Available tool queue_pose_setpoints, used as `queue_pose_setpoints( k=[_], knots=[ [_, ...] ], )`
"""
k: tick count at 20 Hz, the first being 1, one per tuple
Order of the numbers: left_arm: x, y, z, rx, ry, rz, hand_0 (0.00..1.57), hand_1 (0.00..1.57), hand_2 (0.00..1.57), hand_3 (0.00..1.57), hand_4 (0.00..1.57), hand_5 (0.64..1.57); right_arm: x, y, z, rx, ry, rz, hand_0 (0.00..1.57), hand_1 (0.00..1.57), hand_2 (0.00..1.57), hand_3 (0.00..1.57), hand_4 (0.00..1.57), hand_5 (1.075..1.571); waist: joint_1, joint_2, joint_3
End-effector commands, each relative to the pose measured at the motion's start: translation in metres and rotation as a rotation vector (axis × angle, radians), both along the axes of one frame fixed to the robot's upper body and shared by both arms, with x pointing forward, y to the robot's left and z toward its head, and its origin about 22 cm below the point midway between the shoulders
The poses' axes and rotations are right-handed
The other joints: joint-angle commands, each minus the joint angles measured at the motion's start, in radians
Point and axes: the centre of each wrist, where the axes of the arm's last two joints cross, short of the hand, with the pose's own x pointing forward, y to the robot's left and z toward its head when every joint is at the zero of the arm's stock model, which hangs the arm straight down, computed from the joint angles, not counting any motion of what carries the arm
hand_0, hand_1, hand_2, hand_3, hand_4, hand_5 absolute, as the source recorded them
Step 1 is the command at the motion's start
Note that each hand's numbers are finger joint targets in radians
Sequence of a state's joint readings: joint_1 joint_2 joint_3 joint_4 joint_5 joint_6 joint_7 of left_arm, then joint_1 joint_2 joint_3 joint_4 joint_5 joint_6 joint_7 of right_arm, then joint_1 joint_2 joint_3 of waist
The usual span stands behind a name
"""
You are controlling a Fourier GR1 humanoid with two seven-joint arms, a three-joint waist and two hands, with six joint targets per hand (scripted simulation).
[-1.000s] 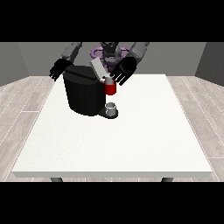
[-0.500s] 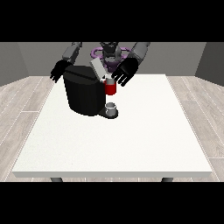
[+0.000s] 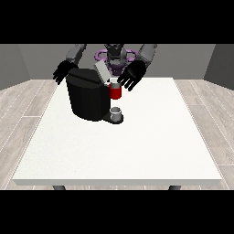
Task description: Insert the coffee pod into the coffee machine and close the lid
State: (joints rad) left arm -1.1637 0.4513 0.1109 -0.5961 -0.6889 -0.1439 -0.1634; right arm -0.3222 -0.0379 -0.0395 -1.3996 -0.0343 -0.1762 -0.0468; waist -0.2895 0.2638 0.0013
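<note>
Black coffee machine (image 3: 87, 98) stood on white table (image 3: 151, 137), toward far left part. Grey lid (image 3: 101, 72) tilted up atop machine, still open. Red brew head (image 3: 115, 90) on machine's right face, small grey cup (image 3: 116, 112) directly below on base. Hand at view's right (image 3: 131, 75) hovered just right of lid, fingers spread wide, holding nothing. Hand at view's left (image 3: 64, 71) hung just left of machine's top, fingers relaxed and open. Coffee pod: could not tell where.

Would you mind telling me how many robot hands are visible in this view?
2. One hand shows at the view's left, behind the black coffee machine; the other hand shows at the view's right, beside the red brew head.
</note>
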Motion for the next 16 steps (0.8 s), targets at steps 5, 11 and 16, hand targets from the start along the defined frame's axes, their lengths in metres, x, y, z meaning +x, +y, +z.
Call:
queue_pose_setpoints(
  k=[5, 11, 16],
  knots=[
    [0.000, -0.010, 0.016, 0.142, 0.047, -0.040, 0.00, 0.00, 0.00, 0.00, 0.00, 1.571, 0.009, -0.016, -0.004, 0.007, -0.004, -0.040, 0.00, 0.00, 0.00, 0.00, 0.45, 1.571, 0.025, 0.011, -0.0005],
    [-0.003, 0.008, -0.003, 0.130, 0.028, -0.043, 0.00, 0.00, 0.00, 0.00, 0.00, 1.571, 0.002, -0.022, -0.002, -0.001, 0.018, -0.020, 0.00, 0.00, 0.00, 0.00, 0.35, 1.571, 0.021, -0.008, -0.0011],
    [-0.001, -0.014, 0.001, 0.119, 0.044, -0.085, 0.00, 0.00, 0.00, 0.00, 0.00, 1.571, 0.001, -0.031, -0.026, 0.016, 0.031, -0.076, 0.00, 0.00, 0.00, 0.00, 0.39, 1.571, 0.067, -0.031, -0.0007]
  ],
)
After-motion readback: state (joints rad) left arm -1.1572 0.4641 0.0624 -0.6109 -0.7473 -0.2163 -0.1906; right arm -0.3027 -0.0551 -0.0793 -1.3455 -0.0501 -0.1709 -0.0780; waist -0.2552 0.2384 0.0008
